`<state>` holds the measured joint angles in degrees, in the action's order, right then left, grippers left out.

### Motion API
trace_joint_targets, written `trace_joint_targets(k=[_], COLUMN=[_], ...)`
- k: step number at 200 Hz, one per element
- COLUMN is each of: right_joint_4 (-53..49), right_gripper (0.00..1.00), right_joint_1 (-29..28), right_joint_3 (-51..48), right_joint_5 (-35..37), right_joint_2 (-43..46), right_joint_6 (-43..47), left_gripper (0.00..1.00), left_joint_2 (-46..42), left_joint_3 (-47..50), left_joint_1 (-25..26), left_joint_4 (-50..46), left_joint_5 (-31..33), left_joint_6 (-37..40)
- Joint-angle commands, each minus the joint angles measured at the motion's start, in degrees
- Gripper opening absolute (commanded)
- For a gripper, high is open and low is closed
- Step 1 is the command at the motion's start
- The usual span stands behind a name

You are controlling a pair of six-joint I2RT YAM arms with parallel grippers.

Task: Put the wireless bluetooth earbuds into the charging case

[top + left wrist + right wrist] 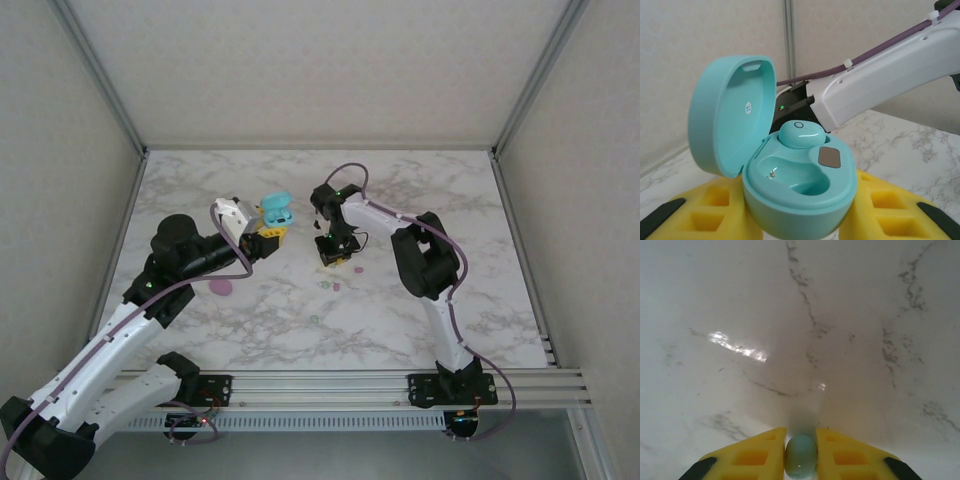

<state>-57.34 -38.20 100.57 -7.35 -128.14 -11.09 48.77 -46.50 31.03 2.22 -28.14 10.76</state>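
My left gripper (800, 222) is shut on the base of an open cyan charging case (795, 187), whose lid (732, 112) is tipped back to the left. One cyan earbud (801, 134) sits in the far socket, and the near socket (792, 177) holds nothing. From above, the case (277, 210) is at mid-table beside the left gripper (268, 236). My right gripper (801, 450) is shut on a pale cyan earbud (801, 457) just above the marble table. In the top view the right gripper (334, 256) points down, right of the case.
Several tiny loose buds (330, 286) lie on the marble table (420, 200) in front of the right gripper, one more (314, 321) nearer the bases. A pink oval case (222, 288) lies beside the left arm. The right arm's white link (890, 75) crosses behind the case.
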Motion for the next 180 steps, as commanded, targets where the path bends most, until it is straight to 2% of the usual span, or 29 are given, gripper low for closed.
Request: trace_joint_targets(k=[1, 42, 58, 90, 147, 180], right_joint_4=[-1.8, -3.3, -3.7, -4.6, -6.0, -6.4], right_gripper=[0.21, 0.23, 0.28, 0.3, 0.3, 0.24], right_joint_1=[-0.8, -1.1, -1.2, -1.6, -2.5, -3.2], right_joint_3=[1.6, 2.7, 3.4, 4.4, 5.2, 5.5], right_joint_5=[2.2, 5.3, 6.4, 8.2, 10.7, 12.9], right_joint_2=[-1.5, -2.6, -3.0, -3.9, -4.7, -5.0], right_joint_6=[1.1, 1.6, 1.8, 2.0, -0.4, -2.1], left_gripper=[0.28, 0.28, 0.28, 0.28, 0.28, 0.28], left_joint_2=[-0.9, -0.8, -0.8, -0.7, -0.5, -0.5], left_joint_3=[-0.7, -0.7, -0.7, -0.7, -0.8, -0.8], left_joint_1=[0.3, 0.3, 0.3, 0.3, 0.3, 0.3], left_joint_4=[-0.4, -0.5, -0.5, -0.3, -0.4, -0.5], left_joint_5=[0.3, 0.2, 0.2, 0.2, 0.0, 0.0], left_joint_6=[0.8, 0.9, 0.8, 0.7, 0.7, 0.7])
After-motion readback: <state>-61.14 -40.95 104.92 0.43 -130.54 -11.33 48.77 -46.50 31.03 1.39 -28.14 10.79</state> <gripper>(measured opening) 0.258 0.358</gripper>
